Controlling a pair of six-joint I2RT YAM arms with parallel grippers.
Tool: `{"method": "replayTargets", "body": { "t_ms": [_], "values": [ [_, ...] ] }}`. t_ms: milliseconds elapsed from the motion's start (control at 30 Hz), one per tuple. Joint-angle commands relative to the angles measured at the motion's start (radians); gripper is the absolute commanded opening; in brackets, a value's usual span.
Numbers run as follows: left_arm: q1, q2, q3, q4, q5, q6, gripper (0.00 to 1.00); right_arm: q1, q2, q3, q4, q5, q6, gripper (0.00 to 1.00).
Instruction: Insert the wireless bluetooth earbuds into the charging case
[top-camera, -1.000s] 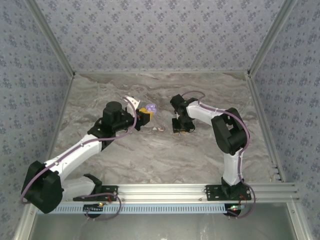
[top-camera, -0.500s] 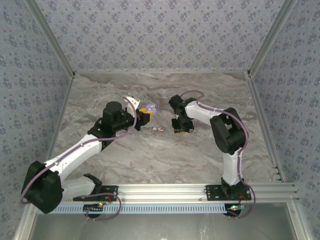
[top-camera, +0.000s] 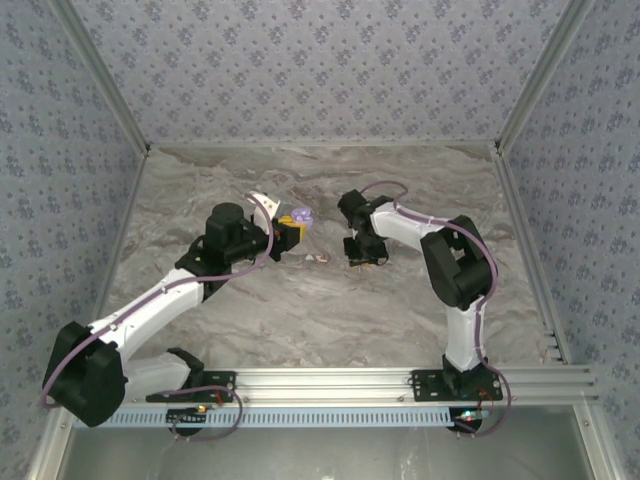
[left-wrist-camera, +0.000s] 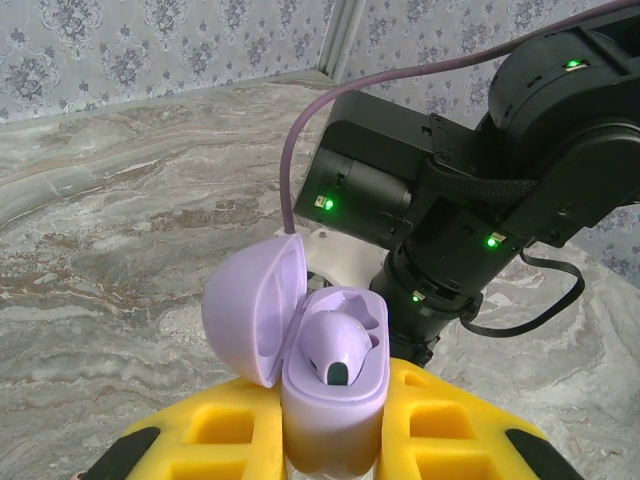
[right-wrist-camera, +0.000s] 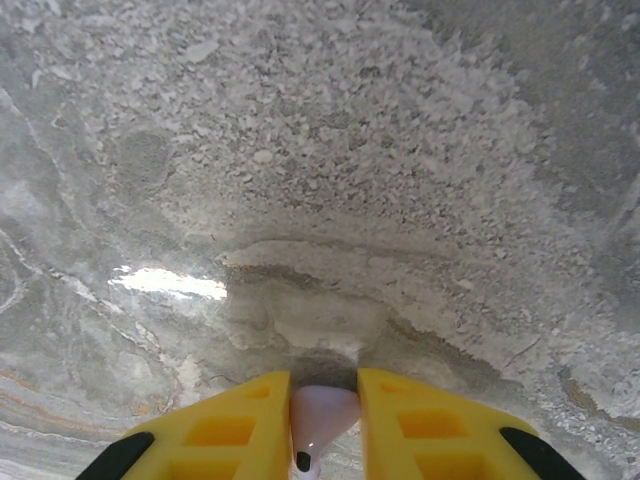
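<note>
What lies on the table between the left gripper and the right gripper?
Tiny pinkish-white earbuds lie there on the marble table, seen in the top view.

open lilac case (left-wrist-camera: 333, 400) seats one lilac earbud (left-wrist-camera: 338, 345); second earbud (right-wrist-camera: 322, 420) seems pinkish-white.

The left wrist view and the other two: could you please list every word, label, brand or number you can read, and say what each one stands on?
No text can be read anywhere.
The lilac charging case and the earbud in it are plain.
The black arm housing shows green lights, no lettering.
The wallpaper carries a floral pattern, not writing.
</note>
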Motion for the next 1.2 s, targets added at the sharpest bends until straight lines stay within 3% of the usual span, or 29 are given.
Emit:
{"method": "replayTargets", "body": {
  "t_ms": [0,533,1167],
  "values": [
    [0.003,0.027,0.007,0.027,-0.004,-0.007,0.12,-0.016,-0.028,-0.045,0.061,-0.039,-0.024,0.24],
    [-0.07,0.238,-0.044,0.257,-0.036,-0.101,0.13,-0.1,-0.167,-0.249,0.273,-0.179,-0.037,0.24],
    [-0.095,0.372,-0.074,0.365,-0.046,-0.135,0.13,-0.161,-0.313,-0.341,0.398,-0.331,-0.004,0.24]
  ]
}}
